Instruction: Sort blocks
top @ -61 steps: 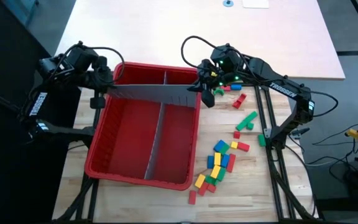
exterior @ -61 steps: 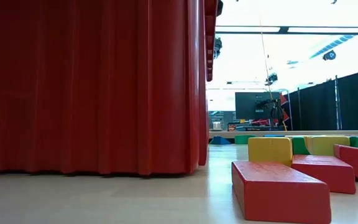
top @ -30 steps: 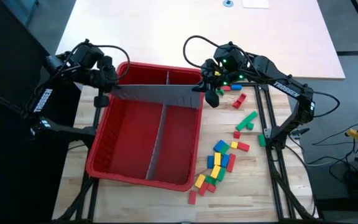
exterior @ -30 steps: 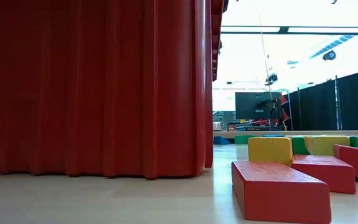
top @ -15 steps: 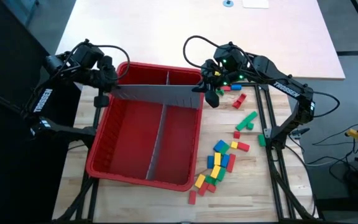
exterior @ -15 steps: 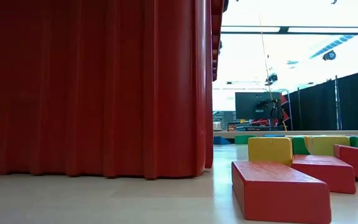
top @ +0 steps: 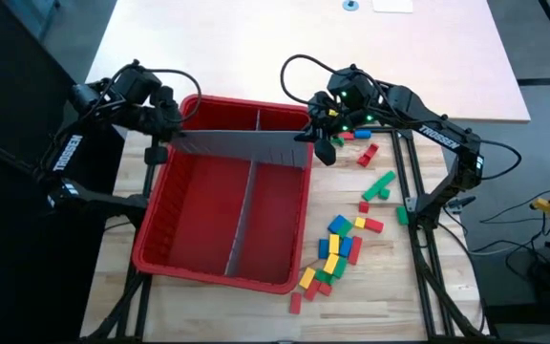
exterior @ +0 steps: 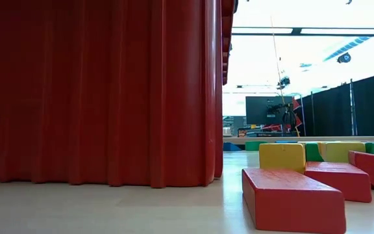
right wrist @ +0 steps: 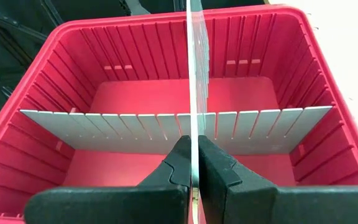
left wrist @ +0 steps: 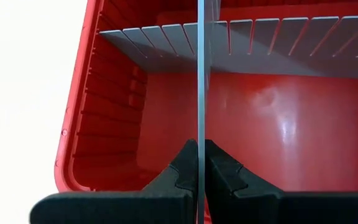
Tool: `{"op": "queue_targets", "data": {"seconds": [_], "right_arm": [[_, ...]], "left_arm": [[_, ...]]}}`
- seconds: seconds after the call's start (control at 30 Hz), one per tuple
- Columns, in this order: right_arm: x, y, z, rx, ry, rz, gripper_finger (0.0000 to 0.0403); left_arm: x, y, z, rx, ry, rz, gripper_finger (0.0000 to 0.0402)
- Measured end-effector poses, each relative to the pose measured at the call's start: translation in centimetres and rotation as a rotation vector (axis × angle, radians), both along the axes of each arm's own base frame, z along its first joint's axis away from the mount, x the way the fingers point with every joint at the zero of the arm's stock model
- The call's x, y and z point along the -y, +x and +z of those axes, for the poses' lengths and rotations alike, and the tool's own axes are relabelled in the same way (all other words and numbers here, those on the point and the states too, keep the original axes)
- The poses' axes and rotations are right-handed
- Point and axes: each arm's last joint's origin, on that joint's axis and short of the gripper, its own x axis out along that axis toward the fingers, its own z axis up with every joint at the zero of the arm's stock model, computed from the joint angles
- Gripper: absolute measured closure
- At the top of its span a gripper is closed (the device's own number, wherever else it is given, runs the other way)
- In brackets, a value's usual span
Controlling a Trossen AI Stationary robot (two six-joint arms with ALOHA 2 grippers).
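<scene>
A flat grey slotted panel (top: 242, 143) spans the far part of the big red bin (top: 208, 272) from its left wall to its right wall. My left gripper (top: 168, 136) is shut on its left end and my right gripper (top: 313, 143) on its right end. A second grey panel (top: 240, 215) stands lengthwise in the bin. The blocks (top: 337, 248), red, green, blue and yellow, lie loose on the table to the right of the bin. In the low view some blocks (exterior: 291, 195) show beside the bin's wall (exterior: 96, 91). My left gripper pinches the panel's left end edge (left wrist: 199, 140) between its two fingers, coming at it from the table's left. The panel shows edge-on and upright, running away over the bin. My right gripper pinches the panel's right end edge (right wrist: 194, 134) between its two fingers, coming at it from the table's right. The panel stands on edge across the lengthwise panel (right wrist: 166, 127). Whether it rests in the bin cannot be told.
The bin fills the table's middle between the two arms. A few blocks (top: 363, 153) lie close by my right gripper. Bare wood lies left of the bin, and a pale tabletop (top: 256, 48) stretches beyond it.
About two seconds ago both grippers went a little toward the table's right edge with the panel, and the bin shifted the same way. Over the last second everything has kept still.
</scene>
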Motion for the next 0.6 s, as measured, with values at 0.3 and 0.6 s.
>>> {"op": "queue_targets", "data": {"seconds": [0.3,0.6], "right_arm": [[-0.39,0.41,0.06,0.027,0.037,0.033,0.0403],[-0.61,0.65,-0.30,0.020,0.042,0.042,0.0403]], "left_arm": [[0.03,-0.08,-0.04,-0.008,-0.003,0.003,0.0401],[0.05,-0.08,-0.05,-0.010,-0.004,0.002,0.0401]]}}
